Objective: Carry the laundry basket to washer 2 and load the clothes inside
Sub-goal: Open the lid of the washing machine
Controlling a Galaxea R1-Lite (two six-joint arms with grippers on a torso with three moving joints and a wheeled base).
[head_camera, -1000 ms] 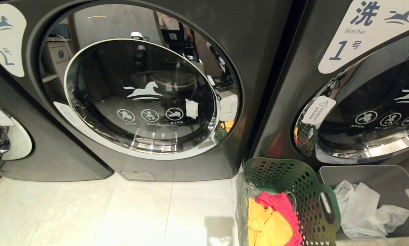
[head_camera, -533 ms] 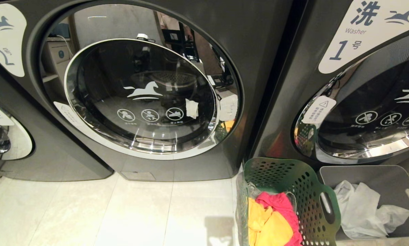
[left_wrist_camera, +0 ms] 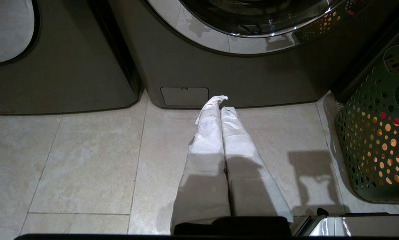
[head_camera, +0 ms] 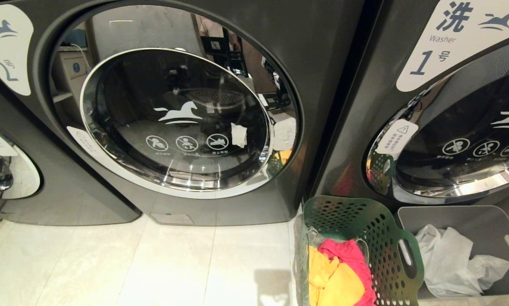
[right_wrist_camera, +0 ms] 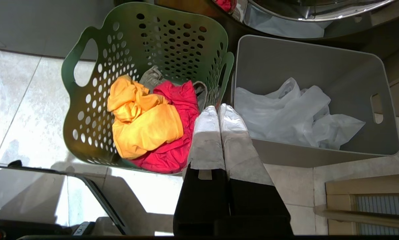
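Note:
Washer 2 (head_camera: 173,119) fills the left and middle of the head view, its round glass door closed. The green perforated laundry basket (head_camera: 365,225) stands on the floor at the lower right, below the gap between the two washers. Yellow and red clothes (head_camera: 339,272) lie inside it. Neither arm shows in the head view. My left gripper (left_wrist_camera: 221,104) is shut and empty, pointing over the floor toward washer 2's base (left_wrist_camera: 236,73), with the basket (left_wrist_camera: 376,133) off to its side. My right gripper (right_wrist_camera: 218,108) is shut and empty above the basket's rim (right_wrist_camera: 96,100), beside the clothes (right_wrist_camera: 146,126).
Washer 1 (head_camera: 450,140) stands to the right, door closed. A grey bin (head_camera: 492,225) holding white plastic film (head_camera: 450,259) sits against the basket's right side. A third machine (head_camera: 8,170) shows at the far left. Pale floor tiles (head_camera: 152,263) lie before washer 2.
A small white reflection at the top of washer 2's door glass has drifted right and gone. The washers, basket and bin have not moved.

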